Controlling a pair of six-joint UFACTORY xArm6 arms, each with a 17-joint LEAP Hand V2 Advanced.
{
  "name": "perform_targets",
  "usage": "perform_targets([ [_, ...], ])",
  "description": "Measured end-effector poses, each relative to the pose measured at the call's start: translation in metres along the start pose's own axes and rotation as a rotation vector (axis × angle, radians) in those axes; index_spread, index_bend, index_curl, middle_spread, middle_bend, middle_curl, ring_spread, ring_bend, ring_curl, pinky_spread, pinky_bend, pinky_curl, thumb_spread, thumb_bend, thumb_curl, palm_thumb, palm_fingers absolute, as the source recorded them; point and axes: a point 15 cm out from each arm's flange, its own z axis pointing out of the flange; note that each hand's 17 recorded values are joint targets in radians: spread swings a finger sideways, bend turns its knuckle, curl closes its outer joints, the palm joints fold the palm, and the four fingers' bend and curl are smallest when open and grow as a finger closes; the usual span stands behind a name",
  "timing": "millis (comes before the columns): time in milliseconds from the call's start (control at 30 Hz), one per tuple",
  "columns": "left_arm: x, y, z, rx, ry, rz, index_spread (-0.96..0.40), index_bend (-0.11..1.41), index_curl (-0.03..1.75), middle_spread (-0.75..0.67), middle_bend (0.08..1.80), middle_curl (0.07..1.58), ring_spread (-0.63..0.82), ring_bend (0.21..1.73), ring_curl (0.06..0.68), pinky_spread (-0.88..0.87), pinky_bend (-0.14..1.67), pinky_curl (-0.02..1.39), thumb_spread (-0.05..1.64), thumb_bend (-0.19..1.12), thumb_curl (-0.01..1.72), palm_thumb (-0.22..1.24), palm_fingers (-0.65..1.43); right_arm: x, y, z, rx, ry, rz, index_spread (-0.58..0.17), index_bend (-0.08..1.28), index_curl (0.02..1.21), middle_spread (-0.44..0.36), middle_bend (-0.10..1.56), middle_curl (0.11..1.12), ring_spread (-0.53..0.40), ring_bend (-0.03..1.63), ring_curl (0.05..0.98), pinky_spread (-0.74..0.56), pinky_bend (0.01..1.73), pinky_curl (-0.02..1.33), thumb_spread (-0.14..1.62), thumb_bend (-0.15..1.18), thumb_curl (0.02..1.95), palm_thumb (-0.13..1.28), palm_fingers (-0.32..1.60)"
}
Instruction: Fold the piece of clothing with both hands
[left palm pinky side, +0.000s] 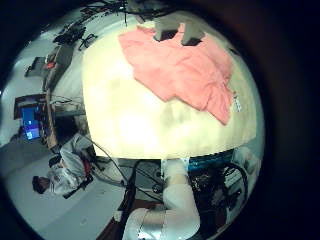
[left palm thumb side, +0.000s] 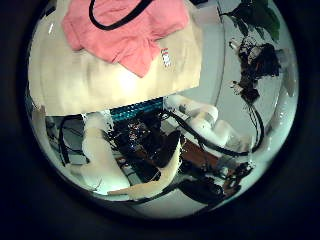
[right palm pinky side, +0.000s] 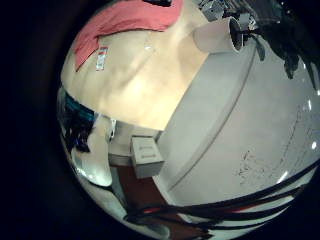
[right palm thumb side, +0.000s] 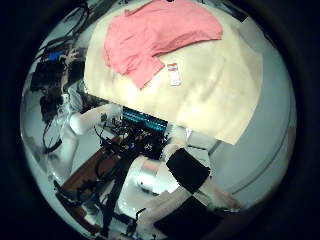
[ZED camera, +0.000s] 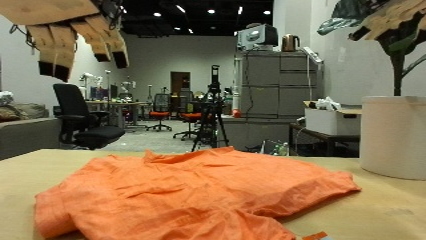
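An orange garment (ZED camera: 200, 190) lies crumpled and spread on the tan table (ZED camera: 27, 165), with a small white tag (ZED camera: 313, 236) at its near edge. My left hand (ZED camera: 73, 35) hangs high above the cloth's one side, fingers relaxed and pointing down, holding nothing. Above the other side my right hand (ZED camera: 393, 15) also hangs clear of the cloth, fingers loose. All the palm views look down from a distance on the garment (left palm pinky side: 185, 65) (left palm thumb side: 115, 35) (right palm pinky side: 125, 25) (right palm thumb side: 155, 35) and the table (right palm thumb side: 215, 85). The tag (right palm thumb side: 173, 73) lies beside the cloth's edge.
A tall white cylinder (ZED camera: 393, 135) stands at the table's edge under my right hand, also seen as the cylinder (right palm pinky side: 218, 35). A white box (right palm pinky side: 148, 155) sits below the table. Behind the table are an office chair (ZED camera: 73, 115) and a grey cabinet (ZED camera: 273, 95).
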Motion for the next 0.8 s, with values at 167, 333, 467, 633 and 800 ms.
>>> perform_targets([
  [167,-0.003,-0.001,0.002,-0.001,-0.015,0.001,-0.03,0.16,0.31,0.22,0.19,0.33,0.46,0.45,0.222,0.48,0.27,0.31,0.94,-0.03,0.30,0.13,0.09,-0.001,-0.001,0.001,-0.005,0.000,-0.004,-0.375,0.17,0.28,0.047,0.18,0.30,0.237,0.29,0.261,0.33,0.40,0.33,1.21,-0.02,0.25,0.51,0.03],
  [333,-0.003,0.001,0.010,-0.021,-0.015,0.008,-0.03,0.16,0.31,0.21,0.20,0.33,0.46,0.44,0.221,0.48,0.27,0.31,0.93,-0.03,0.31,0.13,0.08,-0.001,-0.008,0.001,0.003,-0.005,-0.006,-0.374,0.17,0.29,0.047,0.18,0.30,0.237,0.28,0.259,0.33,0.39,0.32,1.21,-0.02,0.25,0.52,0.04],
  [467,-0.001,-0.001,0.017,-0.029,-0.020,0.019,-0.03,0.17,0.31,0.22,0.19,0.33,0.46,0.44,0.220,0.48,0.26,0.31,0.93,-0.03,0.31,0.13,0.09,-0.001,-0.008,0.003,-0.001,-0.008,-0.007,-0.373,0.17,0.29,0.047,0.18,0.30,0.237,0.28,0.259,0.33,0.39,0.32,1.21,-0.02,0.25,0.52,0.04],
  [633,0.006,-0.005,0.035,-0.044,-0.026,0.059,-0.02,0.17,0.32,0.20,0.19,0.33,0.46,0.43,0.217,0.48,0.26,0.31,0.96,-0.02,0.31,0.18,0.10,-0.002,-0.011,0.006,-0.012,-0.012,0.001,-0.368,0.17,0.29,0.047,0.18,0.30,0.237,0.27,0.257,0.33,0.39,0.32,1.21,-0.02,0.25,0.51,0.04],
  [800,0.028,-0.017,0.060,-0.050,-0.048,0.157,-0.01,0.18,0.33,0.20,0.17,0.32,0.46,0.43,0.218,0.48,0.25,0.31,1.00,-0.02,0.31,0.23,0.10,-0.010,-0.016,0.011,-0.031,-0.040,-0.007,-0.363,0.17,0.29,0.057,0.19,0.30,0.244,0.27,0.256,0.33,0.38,0.32,1.22,-0.02,0.24,0.51,0.05],
])
